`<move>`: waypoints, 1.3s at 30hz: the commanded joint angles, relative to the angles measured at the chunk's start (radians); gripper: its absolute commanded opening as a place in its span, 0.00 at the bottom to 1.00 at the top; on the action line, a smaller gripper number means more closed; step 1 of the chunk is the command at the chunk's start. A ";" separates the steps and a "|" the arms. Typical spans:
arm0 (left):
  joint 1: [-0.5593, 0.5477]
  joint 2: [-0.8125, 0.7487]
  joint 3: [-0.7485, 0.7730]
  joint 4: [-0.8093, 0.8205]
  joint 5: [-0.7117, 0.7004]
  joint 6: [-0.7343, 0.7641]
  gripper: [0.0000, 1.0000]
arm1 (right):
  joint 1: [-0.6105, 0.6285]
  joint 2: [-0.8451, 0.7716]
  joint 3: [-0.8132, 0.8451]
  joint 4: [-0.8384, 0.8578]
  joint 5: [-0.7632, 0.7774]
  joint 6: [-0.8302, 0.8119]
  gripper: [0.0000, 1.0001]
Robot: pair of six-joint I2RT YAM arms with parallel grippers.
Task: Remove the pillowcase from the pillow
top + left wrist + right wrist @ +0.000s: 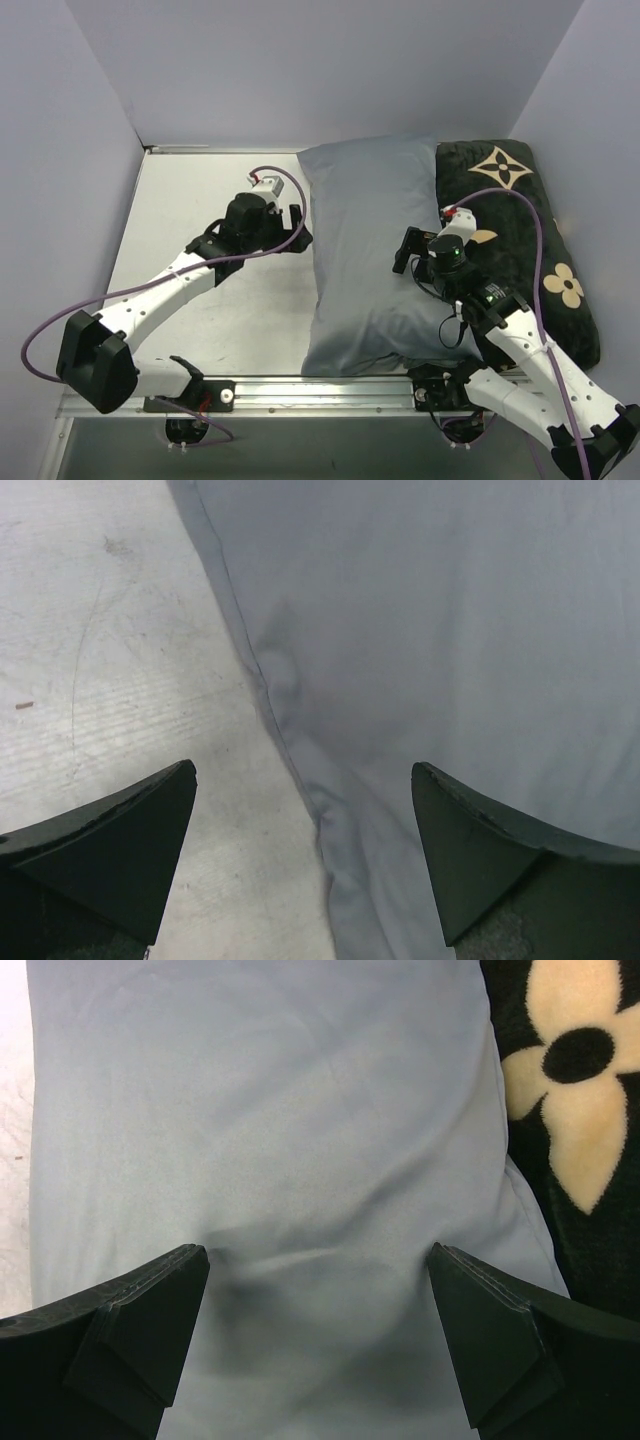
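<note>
The blue-grey pillowcase (372, 250) covers the whole pillow, which lies lengthwise on the table; the white pillow itself is hidden inside. My left gripper (297, 228) is open at the pillowcase's left edge, its jaws straddling the seam (270, 695) where fabric meets table. My right gripper (408, 252) is open over the right side of the pillowcase (280, 1110), both fingertips hovering above the fabric.
A black cushion with beige flower motifs (530, 230) lies against the pillow's right side, also in the right wrist view (575, 1080). Bare white table (200, 200) lies left of the pillow. Walls enclose the back and sides; a metal rail (300, 385) runs along the near edge.
</note>
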 commanded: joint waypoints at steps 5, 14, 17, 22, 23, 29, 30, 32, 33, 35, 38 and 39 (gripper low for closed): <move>0.076 0.124 0.103 0.203 0.203 -0.009 0.97 | 0.010 0.036 0.057 -0.031 -0.042 -0.016 1.00; 0.076 0.333 0.175 0.368 0.382 -0.065 0.97 | 0.029 0.094 0.052 -0.033 -0.048 -0.007 1.00; 0.062 0.425 0.203 0.405 0.405 -0.078 0.97 | 0.035 0.119 0.043 -0.036 -0.047 0.001 1.00; 0.030 0.529 0.218 0.493 0.428 -0.120 0.97 | 0.038 0.140 0.022 -0.034 -0.036 0.016 1.00; 0.018 0.544 0.224 0.497 0.428 -0.123 0.97 | 0.038 0.149 0.020 -0.034 -0.035 0.016 1.00; 0.002 0.502 0.191 0.504 0.371 -0.137 0.05 | 0.038 0.197 0.012 -0.034 -0.018 0.035 1.00; 0.002 0.485 0.168 0.491 0.341 -0.137 0.00 | 0.038 0.206 0.014 -0.031 -0.019 0.036 1.00; 0.002 0.416 0.139 0.473 0.290 -0.137 0.00 | 0.039 0.234 0.019 -0.022 -0.016 0.044 1.00; 0.002 0.384 0.105 0.433 0.251 -0.138 0.00 | 0.039 0.245 0.022 -0.017 -0.016 0.045 1.00; 0.002 0.278 0.059 0.396 0.137 -0.149 0.00 | 0.038 0.289 0.046 -0.002 -0.019 0.053 1.00; -0.001 0.111 -0.058 0.333 0.008 -0.183 0.00 | 0.036 0.381 0.104 0.032 -0.044 0.059 0.99; -0.002 0.066 -0.091 0.292 -0.039 -0.192 0.00 | 0.035 0.412 0.126 0.040 -0.065 0.058 0.99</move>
